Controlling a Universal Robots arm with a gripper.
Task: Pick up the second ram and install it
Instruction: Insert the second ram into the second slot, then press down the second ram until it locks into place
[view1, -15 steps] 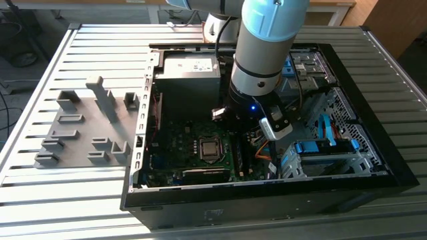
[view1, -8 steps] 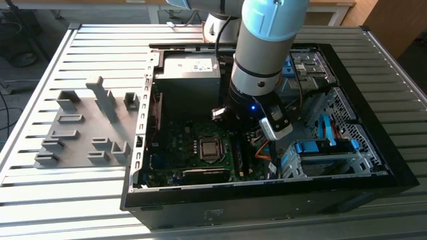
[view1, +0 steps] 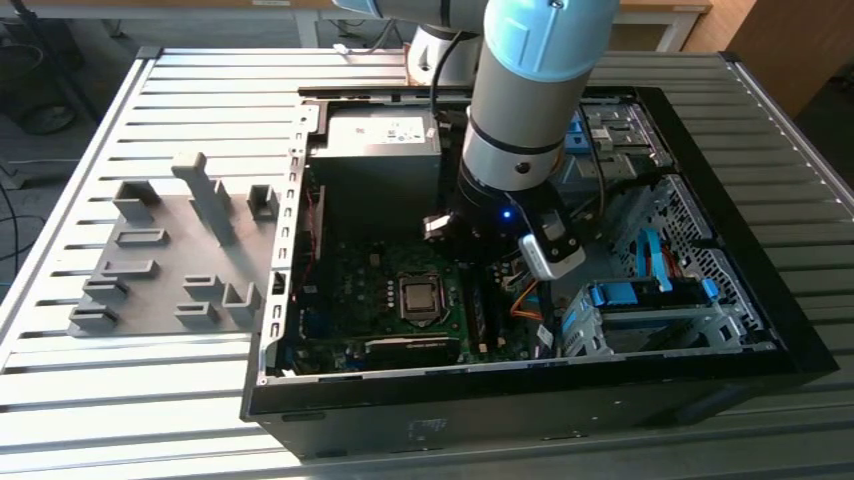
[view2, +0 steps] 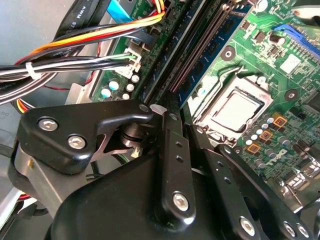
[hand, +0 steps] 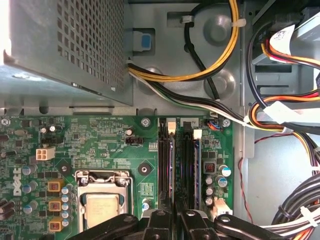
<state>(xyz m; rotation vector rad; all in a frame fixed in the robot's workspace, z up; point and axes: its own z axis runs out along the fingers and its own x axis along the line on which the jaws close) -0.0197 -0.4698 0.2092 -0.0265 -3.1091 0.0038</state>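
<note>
tool (view2: 172, 107): black fingers pressed together, tips down on the ram slots
second ram (hand: 195, 155): seated in a slot just under the tool
cpu socket (hand: 102, 202): beside the tool
power supply (view1: 380, 135): beyond the tool
grey holder fixture (view1: 174, 250): far off, on table (view1: 80, 400)

The second ram (hand: 172, 167) stands on its long edge in a black slot on the green motherboard (hand: 100, 145), beside the processor socket. In the first wrist view it is a thin bluish strip seen edge-on, running straight along the slot. In the second wrist view (view2: 196, 67) its blue face with dark chips shows obliquely
</note>
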